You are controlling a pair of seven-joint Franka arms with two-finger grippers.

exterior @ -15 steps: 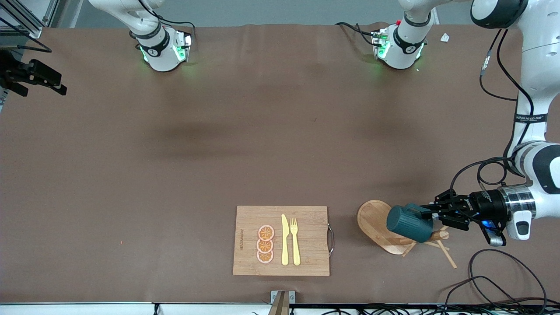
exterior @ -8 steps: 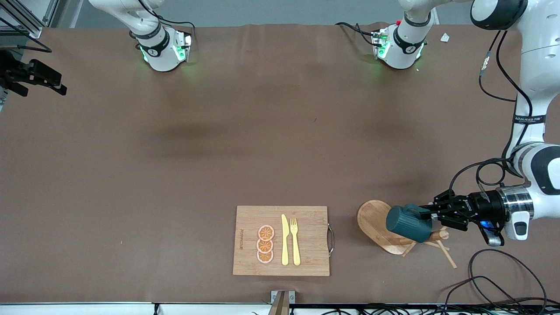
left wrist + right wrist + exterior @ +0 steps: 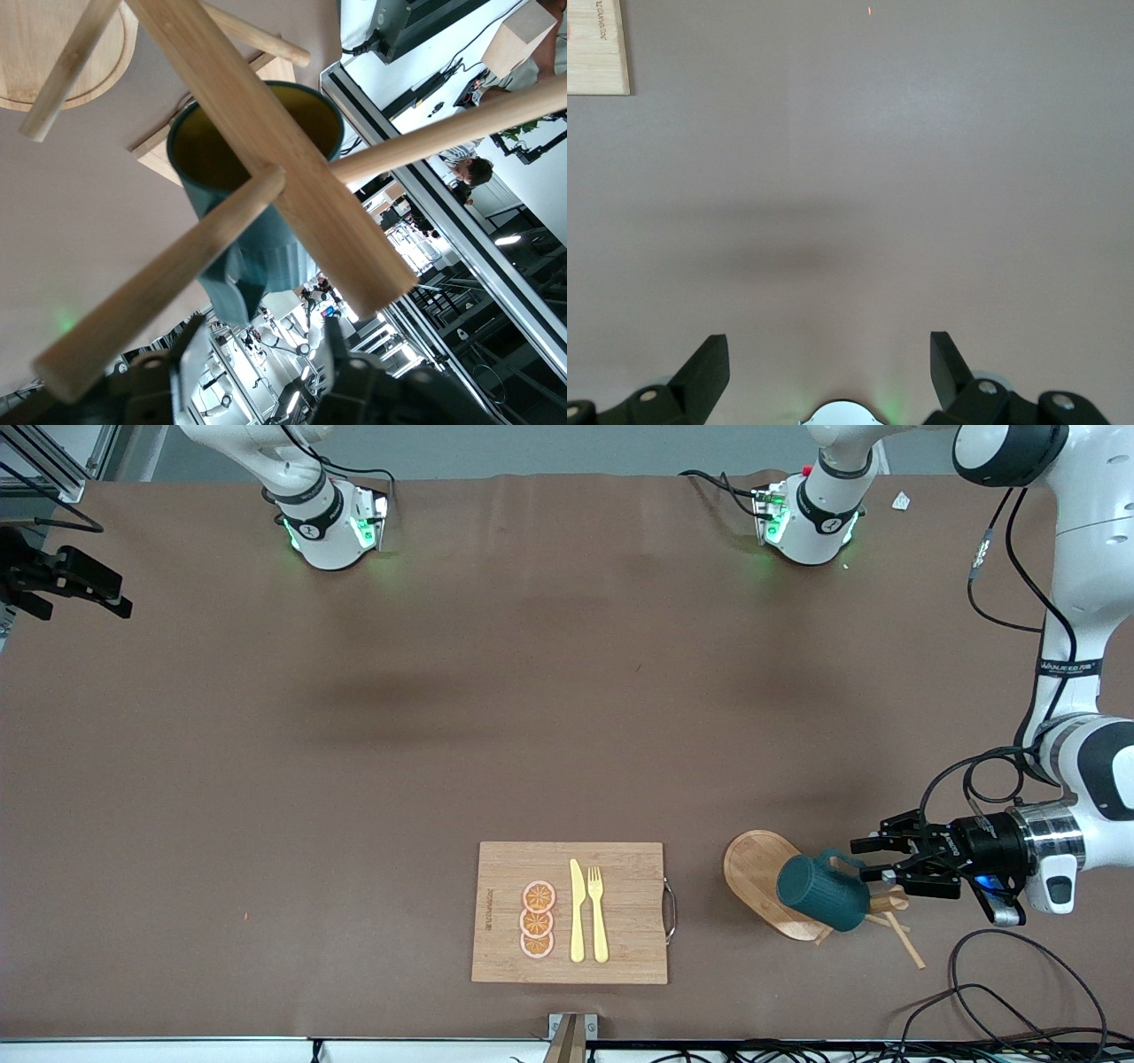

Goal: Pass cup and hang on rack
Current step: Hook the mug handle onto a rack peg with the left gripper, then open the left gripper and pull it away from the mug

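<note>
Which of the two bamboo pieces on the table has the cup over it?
The rack, with its oval base, at the left arm's end; the rectangular cutting board carries only fruit slices and cutlery.

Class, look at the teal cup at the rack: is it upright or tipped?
Tipped. The cup lies on its side on a peg of the rack, its yellow mouth facing the left wrist camera.

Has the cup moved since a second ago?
Yes. The cup has dropped slightly toward the cutting board, now hanging on the rack.
</note>
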